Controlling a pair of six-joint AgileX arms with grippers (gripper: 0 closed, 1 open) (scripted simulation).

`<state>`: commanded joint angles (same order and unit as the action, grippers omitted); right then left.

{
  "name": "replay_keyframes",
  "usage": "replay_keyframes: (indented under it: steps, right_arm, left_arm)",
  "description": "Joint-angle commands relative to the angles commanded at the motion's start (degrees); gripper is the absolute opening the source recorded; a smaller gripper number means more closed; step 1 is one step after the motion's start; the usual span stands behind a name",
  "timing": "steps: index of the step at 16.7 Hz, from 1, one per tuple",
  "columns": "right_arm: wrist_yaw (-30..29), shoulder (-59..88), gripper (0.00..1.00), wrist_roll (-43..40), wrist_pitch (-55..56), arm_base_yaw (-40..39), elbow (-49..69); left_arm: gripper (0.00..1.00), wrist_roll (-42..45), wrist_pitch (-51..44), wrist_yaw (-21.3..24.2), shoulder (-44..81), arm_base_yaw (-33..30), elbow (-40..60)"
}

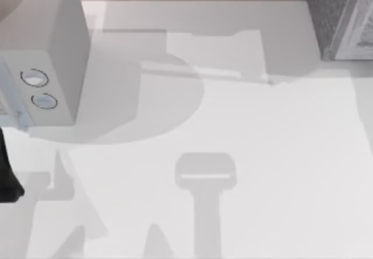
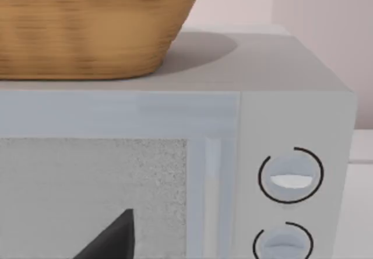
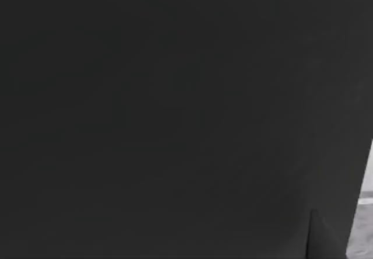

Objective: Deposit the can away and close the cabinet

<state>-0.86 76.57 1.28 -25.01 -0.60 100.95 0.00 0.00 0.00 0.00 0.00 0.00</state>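
Observation:
The cabinet [image 1: 341, 17], a dark grey speckled box with a lighter framed panel, stands at the table's far right corner. The can is out of view. My left arm [image 1: 8, 177] is a black shape at the table's left edge, beside the pale box. In the left wrist view a dark part of my left gripper [image 2: 113, 240] sits close in front of that box's speckled door panel. The right wrist view is dark.
A pale box with two round dials [image 1: 44, 66] stands at the far left. A woven wicker basket [image 2: 87, 25] rests on top of it. Arm shadows fall across the white tabletop [image 1: 262, 171].

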Motion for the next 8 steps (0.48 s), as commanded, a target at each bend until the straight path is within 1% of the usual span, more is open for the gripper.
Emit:
replay_keyframes:
  steps: [2,4,6,8]
  right_arm:
    - [-9.1,-0.7,1.00,-0.1,-0.1,-8.4,-0.5]
    - [-16.3,-1.2,1.00,-0.3,-0.3,-15.6,-1.1]
    - [-21.3,-1.8,1.00,-0.3,-0.4,-20.8,-1.8]
    - [-24.2,-2.4,1.00,-0.1,-0.3,-23.9,-2.4]
  left_arm:
    - [1.00,0.0,0.0,0.0,0.0,0.0,0.0]
    - [1.00,0.0,0.0,0.0,0.0,0.0,0.0]
    - [1.00,0.0,0.0,0.0,0.0,0.0,0.0]
    - [1.00,0.0,0.0,0.0,0.0,0.0,0.0]
